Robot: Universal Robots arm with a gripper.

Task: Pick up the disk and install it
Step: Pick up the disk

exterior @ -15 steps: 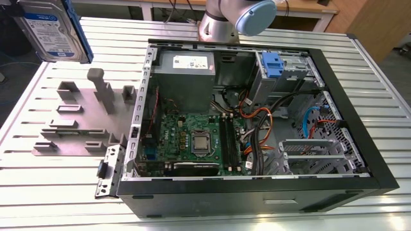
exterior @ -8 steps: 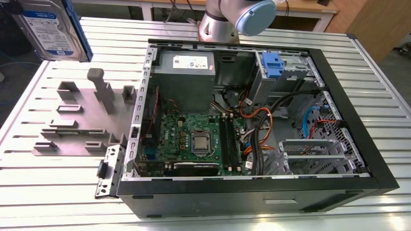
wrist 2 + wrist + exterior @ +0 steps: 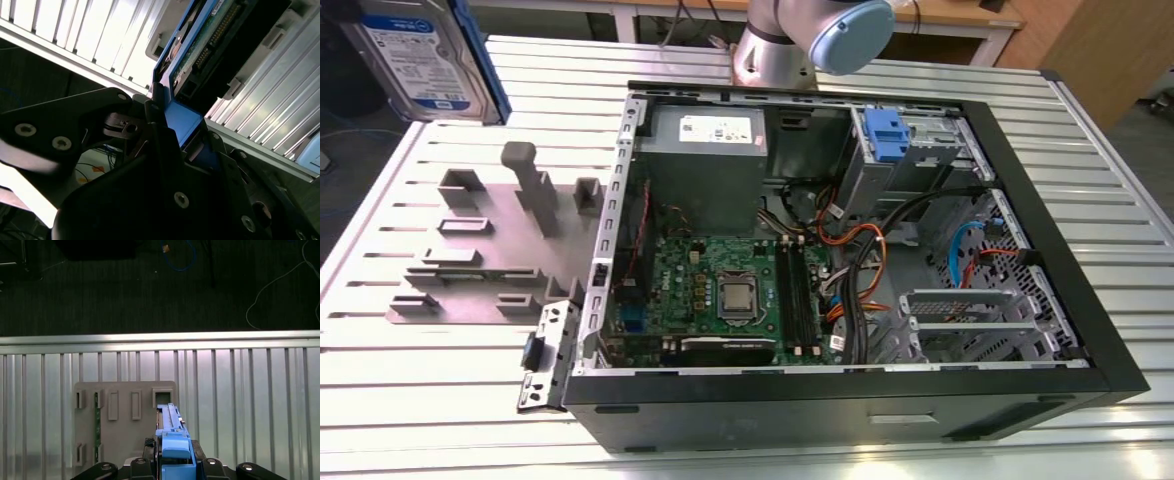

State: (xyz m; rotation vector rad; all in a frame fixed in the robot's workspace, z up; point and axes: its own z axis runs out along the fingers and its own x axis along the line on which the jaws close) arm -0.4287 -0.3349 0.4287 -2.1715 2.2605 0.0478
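Tabletop: open computer case, grey holder plate just beside the case on the exterior view's left. The plate's slots look vacant, except for one pair holding a thin green circuit board.

The disk is well apart from the case, out past the plate, and looks lifted clear of it. In both wrist views the claw is pinching the disk's blue rail, with the disk on edge.

Status: pick looks done. Install not done: the disk is nowhere near the case, and the bay with the blue bracket has no drive in it.
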